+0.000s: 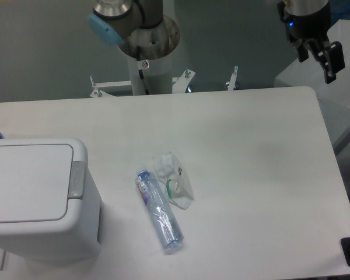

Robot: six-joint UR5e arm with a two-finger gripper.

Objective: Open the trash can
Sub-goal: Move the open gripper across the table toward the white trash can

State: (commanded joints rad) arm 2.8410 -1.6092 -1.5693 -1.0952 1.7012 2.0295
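The trash can (41, 233) is a big white boxy bin at the table's front left corner. Its flat lid (26, 184) lies down flush, and a small grey tab (77, 179) sits on the lid's right edge. My gripper (318, 56) hangs high over the table's far right corner, far from the bin. Its two dark fingers (333, 60) stand apart with nothing between them.
A clear plastic bottle (159, 210) lies on its side just right of the bin. A crumpled clear wrapper (174, 179) with a green bit rests beside it. The arm's base column (146, 52) rises behind the table's far edge. White equipment (344, 46) stands at the right.
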